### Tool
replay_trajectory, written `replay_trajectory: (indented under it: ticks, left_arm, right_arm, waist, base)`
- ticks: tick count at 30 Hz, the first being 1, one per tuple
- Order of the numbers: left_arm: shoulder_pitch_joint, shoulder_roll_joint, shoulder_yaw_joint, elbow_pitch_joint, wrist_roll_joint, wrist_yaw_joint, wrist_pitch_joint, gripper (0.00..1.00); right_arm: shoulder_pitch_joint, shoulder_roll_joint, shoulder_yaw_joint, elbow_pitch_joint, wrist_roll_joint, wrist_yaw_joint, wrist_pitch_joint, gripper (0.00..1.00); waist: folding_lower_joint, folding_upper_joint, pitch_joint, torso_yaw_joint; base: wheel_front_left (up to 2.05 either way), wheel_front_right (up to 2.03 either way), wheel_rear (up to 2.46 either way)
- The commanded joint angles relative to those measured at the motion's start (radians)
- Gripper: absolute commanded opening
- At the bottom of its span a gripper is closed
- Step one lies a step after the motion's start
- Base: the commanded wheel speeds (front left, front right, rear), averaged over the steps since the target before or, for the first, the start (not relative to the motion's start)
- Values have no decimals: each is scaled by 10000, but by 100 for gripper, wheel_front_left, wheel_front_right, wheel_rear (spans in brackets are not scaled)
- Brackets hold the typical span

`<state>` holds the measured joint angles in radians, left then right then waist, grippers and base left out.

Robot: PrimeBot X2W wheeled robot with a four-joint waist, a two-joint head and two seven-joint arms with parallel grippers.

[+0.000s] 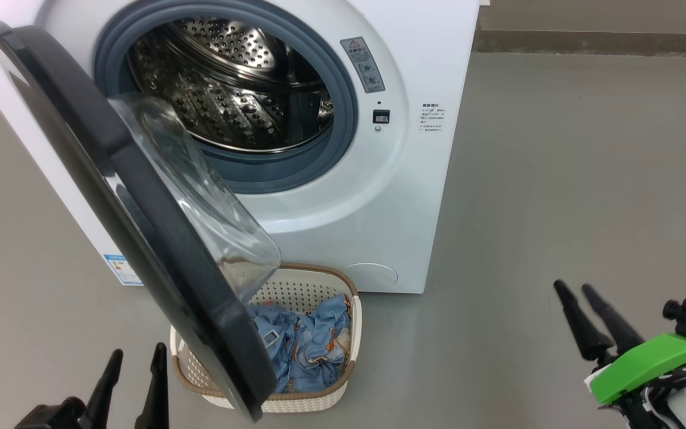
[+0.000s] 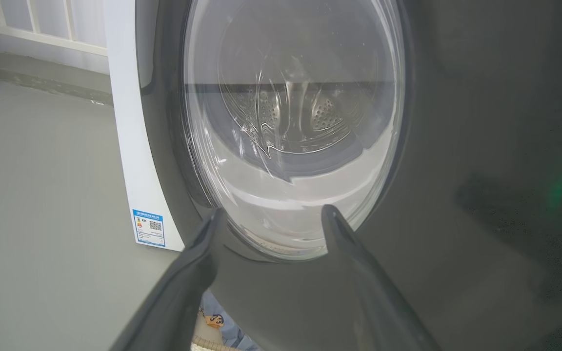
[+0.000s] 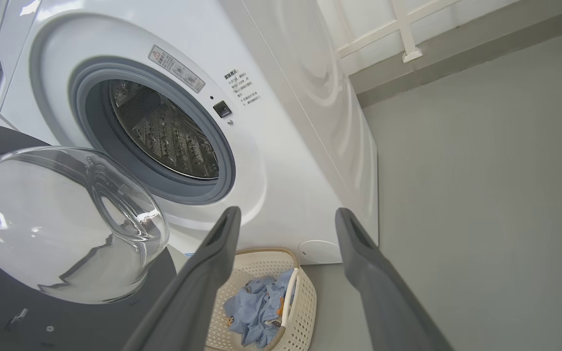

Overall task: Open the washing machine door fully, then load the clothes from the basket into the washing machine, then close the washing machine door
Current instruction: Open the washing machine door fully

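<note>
Head view: basket point(image 1: 301, 292) w/ clothes point(image 1: 310, 348) by washing machine point(image 1: 432, 190), door point(image 1: 81, 137) open.

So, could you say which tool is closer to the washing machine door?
The left tool, beside the black-rimmed door; the right tool hangs apart over floor.

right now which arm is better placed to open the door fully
Probably the right gripper: open, on the inner side of the washing machine door, so it can push it wider. The left gripper faces the outer side; pushing there would close it.
</note>
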<state>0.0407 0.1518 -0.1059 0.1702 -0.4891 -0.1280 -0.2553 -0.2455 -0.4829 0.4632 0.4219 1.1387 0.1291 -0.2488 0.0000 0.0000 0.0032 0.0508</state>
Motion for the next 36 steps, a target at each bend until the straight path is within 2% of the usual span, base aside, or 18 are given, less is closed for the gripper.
replay_trajectory:
  ticks: [1, 8, 15, 25, 36]
  left_arm:
    - [-224, 119, 398, -279, 82, -27, -65, 100]
    - [-250, 101, 470, -298, 87, -27, -65, 100]
    - [-294, 112, 424, -301, 110, -27, -65, 100]
    - [-347, 112, 361, -238, 78, -27, -65, 100]
    - [-361, 133, 396, -232, 79, -27, -65, 100]
  right_arm:
    - [188, -45, -181, -148, -469, 16, -124, 100]
    - [788, 909, -2298, -493, -3311, 16, -128, 100]
    - [1269, 1654, -3696, -743, -5083, 16, -128, 100]
    - [1853, 2067, -4134, -694, -6104, 16, -129, 100]
    - [1954, 2269, -4370, -706, -6384, 16, -129, 100]
  waist:
    - [0, 0, 5, 0]
    - [0, 0, 60, -16]
    - [0, 0, 97, 52]
    - [0, 0, 169, 218]
    - [0, 0, 169, 251]
  base:
    - [0, 0, 0]
    - [0, 0, 0]
    - [0, 0, 0]
    - [0, 0, 0]
    - [0, 0, 0]
